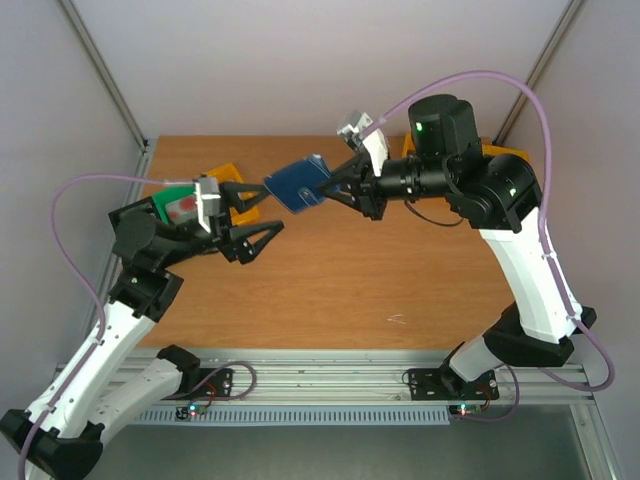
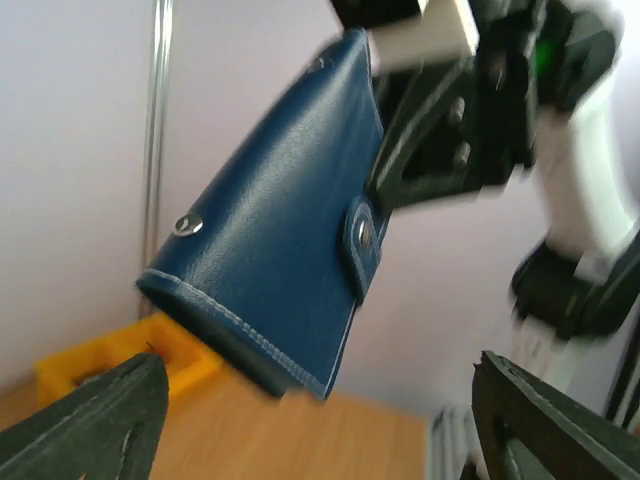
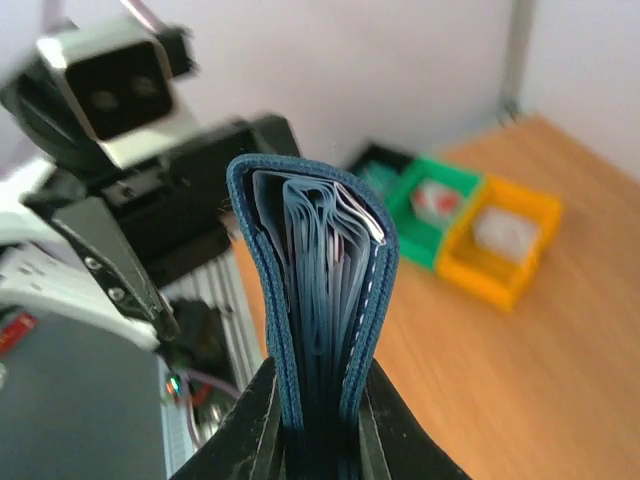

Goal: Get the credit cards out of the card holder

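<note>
The card holder (image 1: 298,184) is a navy wallet held in the air above the table. My right gripper (image 1: 326,187) is shut on its right edge. The right wrist view shows it edge-on (image 3: 310,280) between my right gripper's jaws (image 3: 315,435), with grey-blue pocket layers and one thin pale edge (image 3: 366,221) inside. The credit cards are otherwise hidden in the pockets. In the left wrist view the card holder (image 2: 270,230) looks folded, its snap tab across one face. My left gripper (image 1: 272,210) is open and empty just left of it, with its fingers (image 2: 90,420) below it.
A green bin (image 1: 172,206) holding a red and pale object and a yellow bin (image 1: 226,174) stand at the table's back left. A black bin (image 3: 375,160) stands beside them. Another yellow bin (image 1: 505,150) is behind the right arm. Grey walls enclose the table.
</note>
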Robot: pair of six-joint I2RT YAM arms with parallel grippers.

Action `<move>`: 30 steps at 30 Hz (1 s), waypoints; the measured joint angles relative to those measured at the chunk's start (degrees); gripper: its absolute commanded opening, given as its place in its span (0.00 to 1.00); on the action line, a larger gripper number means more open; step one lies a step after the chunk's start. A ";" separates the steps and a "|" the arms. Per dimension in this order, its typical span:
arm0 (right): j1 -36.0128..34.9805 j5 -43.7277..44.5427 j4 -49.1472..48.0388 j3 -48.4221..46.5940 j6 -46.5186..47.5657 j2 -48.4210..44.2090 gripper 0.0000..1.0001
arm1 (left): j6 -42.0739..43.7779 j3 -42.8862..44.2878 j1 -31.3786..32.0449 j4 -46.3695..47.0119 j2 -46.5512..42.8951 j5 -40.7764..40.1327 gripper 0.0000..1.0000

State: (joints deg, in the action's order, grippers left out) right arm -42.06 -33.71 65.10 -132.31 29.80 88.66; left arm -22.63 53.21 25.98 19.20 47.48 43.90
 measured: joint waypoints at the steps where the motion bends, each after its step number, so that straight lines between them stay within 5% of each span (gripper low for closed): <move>1: 0.00 2.29 3.21 0.46 0.15 -0.44 0.01 | 2.58 -1.36 -0.17 -3.93 -0.81 0.96 0.88; 8: -2.19 12.66 22.73 1.49 3.41 0.72 0.01 | 18.80 -4.50 -0.46 -27.19 -2.21 11.21 0.86; 15: -3.32 12.11 26.01 -1.03 11.67 7.50 0.01 | 32.37 -1.20 -0.46 -44.00 -0.50 14.12 0.69; 30: -2.56 8.02 25.35 2.86 23.67 9.38 0.01 | 41.09 5.44 -0.57 -51.54 11.06 17.11 0.57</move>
State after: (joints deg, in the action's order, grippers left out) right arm -44.62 -25.69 90.45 -129.45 53.47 98.04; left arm 18.46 58.65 25.41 -32.34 58.54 61.01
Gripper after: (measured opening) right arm 0.133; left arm 0.574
